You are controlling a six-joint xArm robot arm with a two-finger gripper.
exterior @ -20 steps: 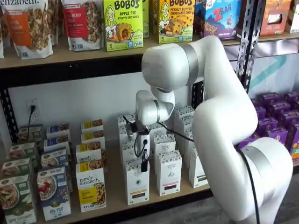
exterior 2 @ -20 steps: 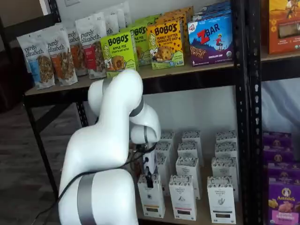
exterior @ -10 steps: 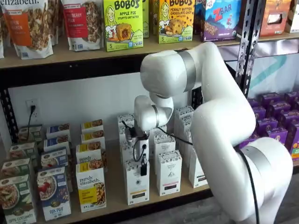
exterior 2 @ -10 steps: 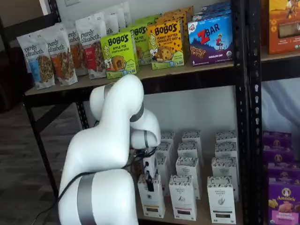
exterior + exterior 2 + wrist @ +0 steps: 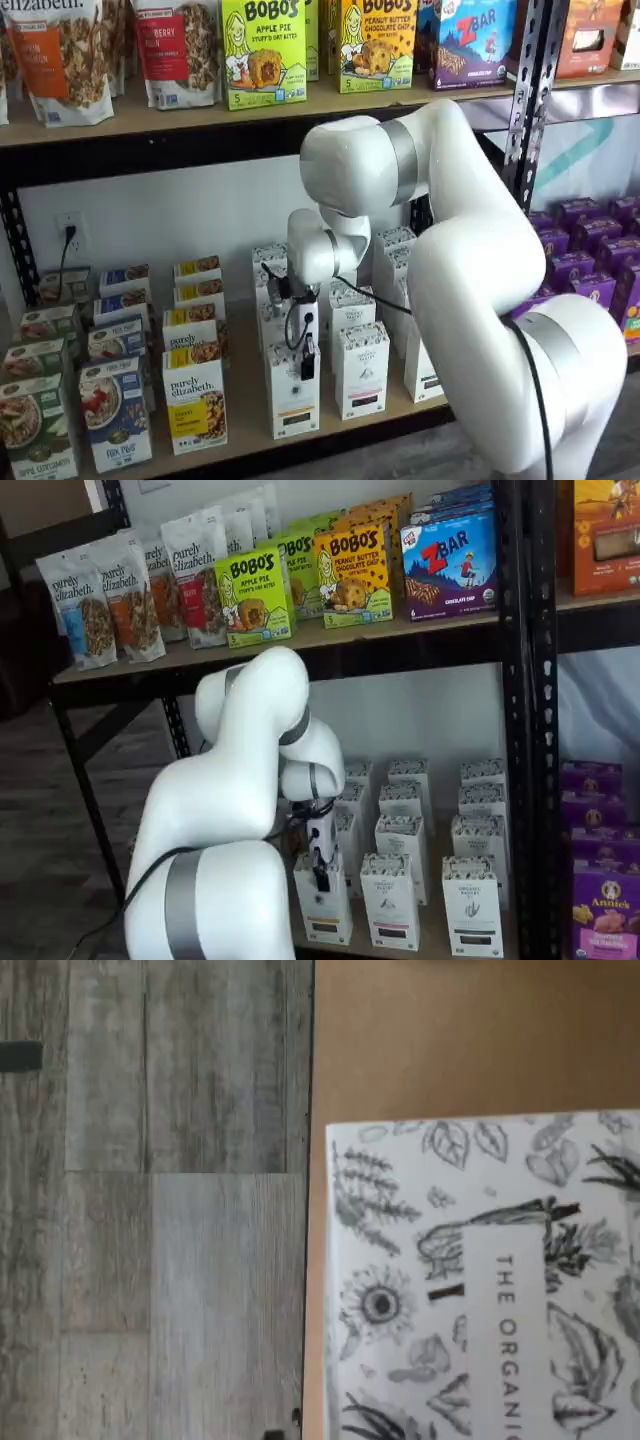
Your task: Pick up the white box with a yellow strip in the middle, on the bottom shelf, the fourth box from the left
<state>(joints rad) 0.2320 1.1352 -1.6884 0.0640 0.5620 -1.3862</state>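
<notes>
white arm nearest, hiding much of the shelving behind. gripper low over the front carton's top, black fingers seen with no gap showing, so grip impossible to tell. white box at the front of the bottom shelf: speckled top, tan strip low on its face. in the wrist view, cut off at the edge, leaf-patterned top reading "the organic".

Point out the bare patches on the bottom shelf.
Bare board shows on the bottom shelf between the purely elizabeth box and the white box under the gripper. Narrow gaps separate the white cartons. The left cereal boxes are crowded.
</notes>
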